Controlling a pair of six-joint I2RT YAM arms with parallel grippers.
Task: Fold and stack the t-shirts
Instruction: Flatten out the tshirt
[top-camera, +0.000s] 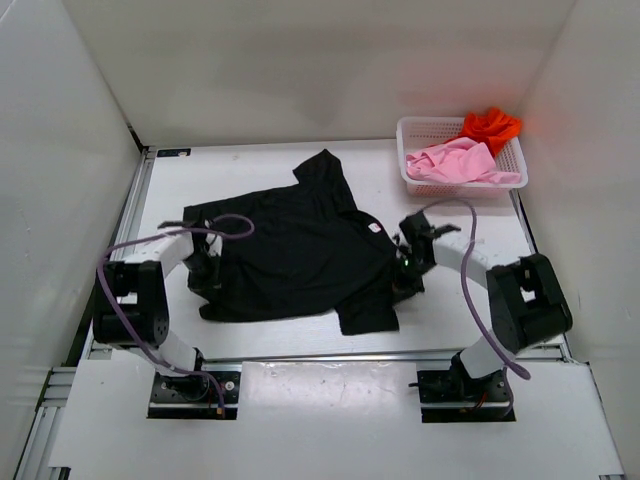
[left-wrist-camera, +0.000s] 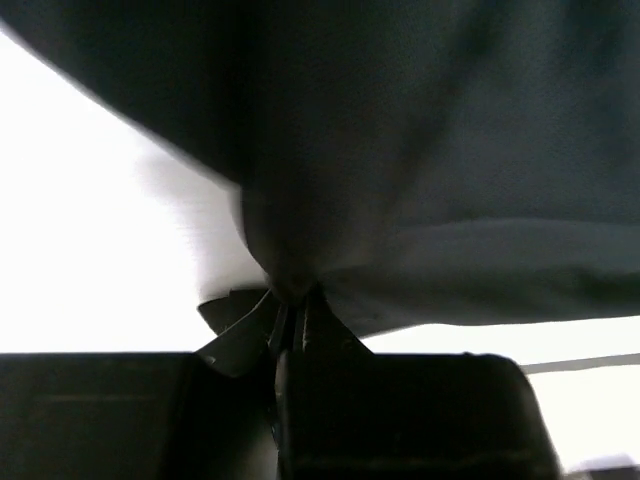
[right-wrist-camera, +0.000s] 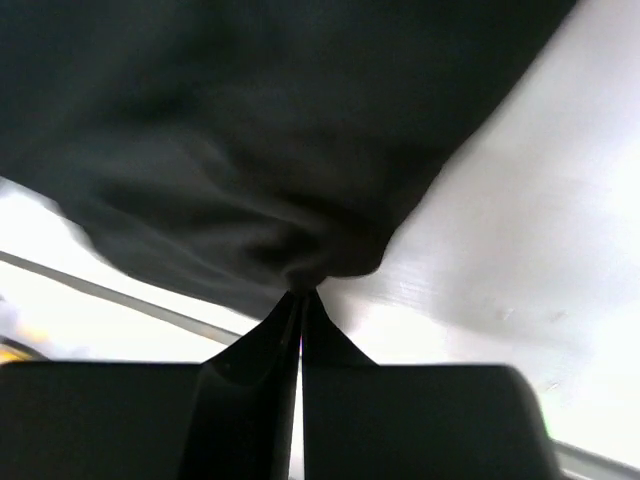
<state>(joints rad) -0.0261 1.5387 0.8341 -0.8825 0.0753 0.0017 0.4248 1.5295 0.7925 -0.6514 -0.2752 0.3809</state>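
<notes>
The black t-shirt (top-camera: 290, 255) lies spread and rumpled on the table's middle. My left gripper (top-camera: 207, 270) is shut on its left edge; in the left wrist view the cloth (left-wrist-camera: 420, 150) bunches into the closed gripper (left-wrist-camera: 295, 300). My right gripper (top-camera: 408, 268) is shut on its right edge; in the right wrist view the cloth (right-wrist-camera: 250, 130) is pinched at the closed gripper (right-wrist-camera: 300, 295). The light pink t-shirt (top-camera: 458, 162) and the orange-red t-shirt (top-camera: 490, 126) lie crumpled in the basket.
A white mesh basket (top-camera: 410, 135) stands at the table's back right. White walls close in the table on three sides. A small white label (top-camera: 376, 227) shows at the black shirt's collar. Purple cables loop over both arms.
</notes>
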